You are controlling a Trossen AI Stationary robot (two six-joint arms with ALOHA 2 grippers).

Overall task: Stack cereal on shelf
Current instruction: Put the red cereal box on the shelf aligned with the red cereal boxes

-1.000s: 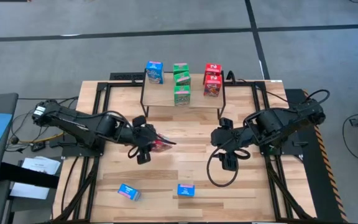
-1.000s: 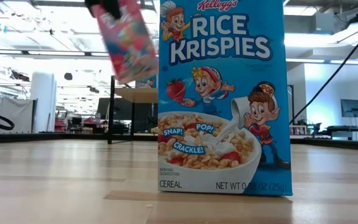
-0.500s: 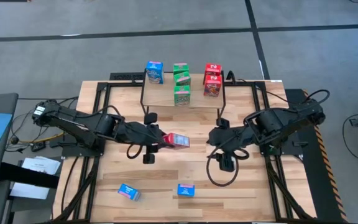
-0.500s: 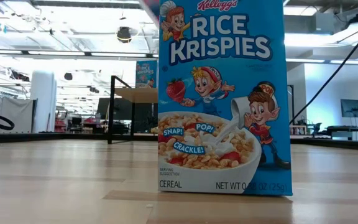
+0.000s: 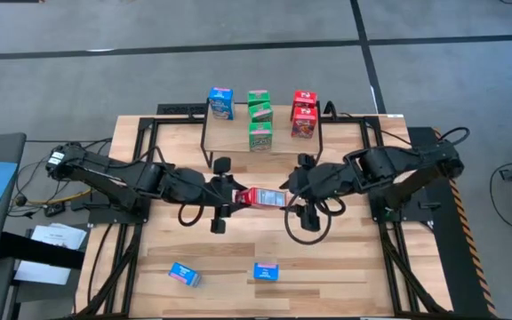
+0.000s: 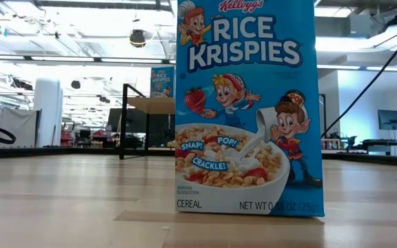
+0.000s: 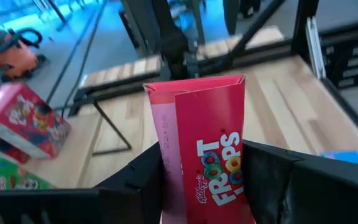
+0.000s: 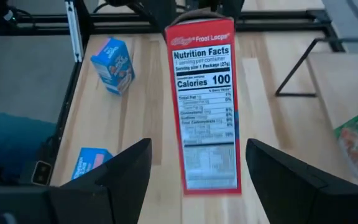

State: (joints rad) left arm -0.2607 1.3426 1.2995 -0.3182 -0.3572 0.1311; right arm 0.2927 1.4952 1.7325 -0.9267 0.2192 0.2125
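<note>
The red printed cardboard Froot Loops box (image 5: 262, 197) hangs above the slatted wooden tabletop (image 5: 345, 267), pinched at one end by the left gripper (image 5: 236, 196). Its other end lies between the spread fingers of the right gripper (image 5: 292, 197). Beyond both grippers stands the small light-wood shelf on black legs (image 5: 229, 133) with more boxes.
</note>
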